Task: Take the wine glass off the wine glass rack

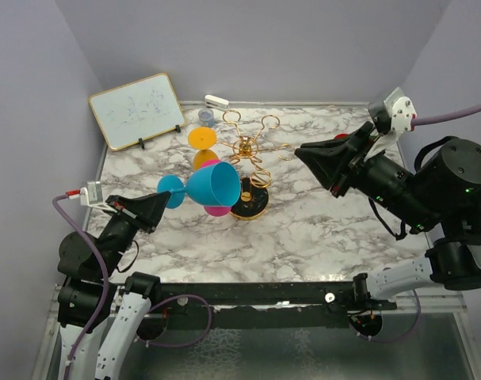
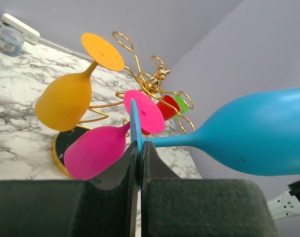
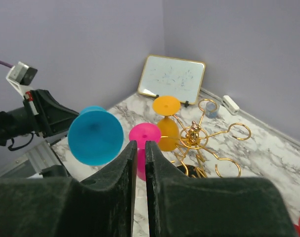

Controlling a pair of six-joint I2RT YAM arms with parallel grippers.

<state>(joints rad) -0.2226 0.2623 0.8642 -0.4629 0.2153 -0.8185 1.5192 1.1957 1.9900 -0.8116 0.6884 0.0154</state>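
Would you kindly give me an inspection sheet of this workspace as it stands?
Surface: marbled table.
Job's things: gold wine glass rack carries an orange glass and a pink glass, feet up; the blue wine glass is held sideways beside it.
Clutter: whiteboard, small jar and white block along the back.
Hands: left hand shut on the blue glass's foot; right hand shut, empty, raised over the table's right side.
Cables: left-arm cable and right-arm cable, both purple, away from the rack.
Surroundings: lilac walls.
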